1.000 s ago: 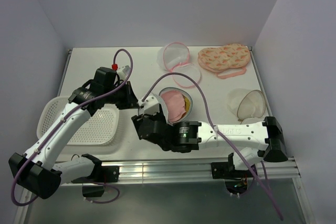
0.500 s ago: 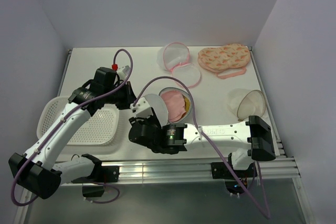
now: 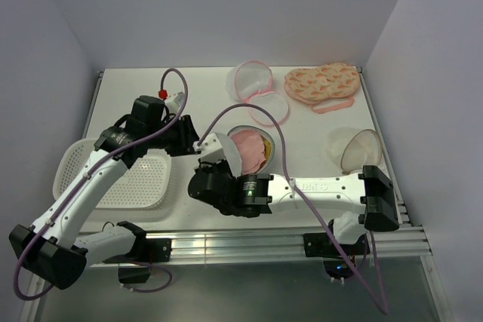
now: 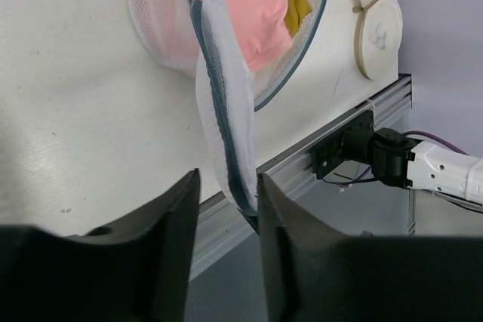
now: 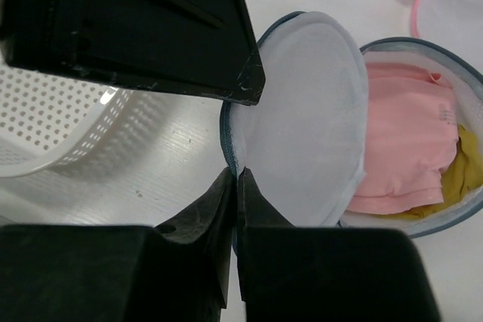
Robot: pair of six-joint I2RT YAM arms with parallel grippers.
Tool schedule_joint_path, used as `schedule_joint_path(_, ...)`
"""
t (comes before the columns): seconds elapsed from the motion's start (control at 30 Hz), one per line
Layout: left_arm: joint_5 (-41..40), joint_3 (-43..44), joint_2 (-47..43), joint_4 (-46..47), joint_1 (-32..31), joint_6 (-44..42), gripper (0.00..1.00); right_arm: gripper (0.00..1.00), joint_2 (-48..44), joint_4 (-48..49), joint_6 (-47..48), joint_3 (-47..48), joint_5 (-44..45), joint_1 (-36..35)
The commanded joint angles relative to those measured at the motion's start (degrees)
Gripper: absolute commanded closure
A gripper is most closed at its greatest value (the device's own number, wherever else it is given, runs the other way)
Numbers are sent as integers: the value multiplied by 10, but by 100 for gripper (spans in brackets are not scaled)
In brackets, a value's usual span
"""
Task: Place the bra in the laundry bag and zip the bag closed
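The laundry bag [image 3: 271, 143] lies mid-table, its grey-rimmed lower dome holding the pink and yellow bra [image 3: 250, 151]. Its white mesh lid [image 3: 226, 150] stands up on edge at the left. My right gripper [image 3: 213, 165] comes from below and is shut on the lid's grey zip rim [image 5: 227, 122], pinched at the fingertips [image 5: 237, 175]. My left gripper [image 3: 199, 144] is open; the lid's edge [image 4: 223, 118] hangs between its fingers [image 4: 226, 180], close to the right one. The bra [image 5: 400, 141] shows inside the open bag [image 5: 423, 44].
A white perforated basket [image 3: 113, 179] sits at the left under the left arm. At the back lie a pink-rimmed mesh bag [image 3: 256, 88] and a peach patterned padded piece [image 3: 321, 83]. A see-through domed bag [image 3: 355, 148] rests at the right.
The left gripper has opened off the lid's rim. The right gripper, open before, has moved slightly toward the back and shut on that rim.
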State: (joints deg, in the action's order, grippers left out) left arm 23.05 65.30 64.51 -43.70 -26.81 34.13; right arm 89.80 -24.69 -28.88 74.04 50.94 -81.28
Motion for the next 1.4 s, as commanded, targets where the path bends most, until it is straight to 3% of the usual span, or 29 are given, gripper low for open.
schedule_joint_path(0.0,-7,32,-25,23,2,3,55,94,-52,7,-16,2,14,7)
schedule_joint_path(0.27,-77,26,-40,66,3,36,49,97,-174,54,-31,-81,-88,48)
schedule_joint_path(0.53,-100,-34,-34,150,3,63,48,98,-319,187,-66,-251,-387,197)
schedule_joint_path(0.63,-101,-59,-30,181,4,71,48,98,-356,241,-84,-296,-449,239)
schedule_joint_path(1.03,-52,-172,-28,351,-15,56,55,100,-428,379,-168,-382,-595,322)
schedule_joint_path(1.37,-46,-290,-31,526,-24,61,65,100,-403,461,-238,-426,-658,364)
